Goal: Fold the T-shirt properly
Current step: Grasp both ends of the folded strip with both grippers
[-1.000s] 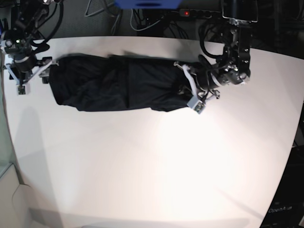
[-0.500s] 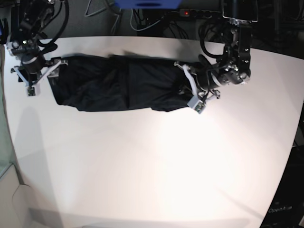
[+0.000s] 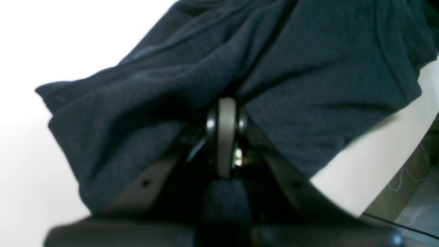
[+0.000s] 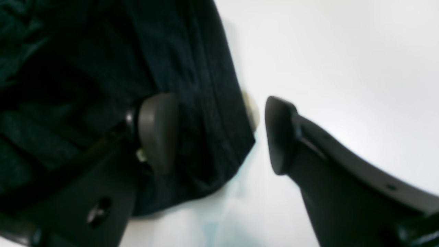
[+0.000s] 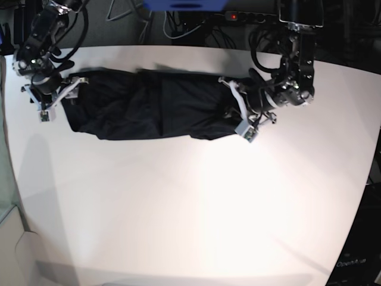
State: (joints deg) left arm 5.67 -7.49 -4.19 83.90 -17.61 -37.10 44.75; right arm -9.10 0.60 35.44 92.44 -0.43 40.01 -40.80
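T-shirt (image 5: 149, 104): flat on white surface (image 5: 196, 202), long band toward 12 o'clock. Left gripper (image 3: 222, 113): jaws clamped on bunched cloth at 3 o'clock end. Right gripper (image 4: 219, 133): jaws apart, straddling hem edge at 9 o'clock end. Risk: single-layer or shallow pinch here; slipping cloth, skewed fold.

Base overhead; both wrist views close on the T-shirt (image 5: 149, 104)

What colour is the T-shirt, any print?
Plain dark charcoal T-shirt, no print; left wrist view shows it best.
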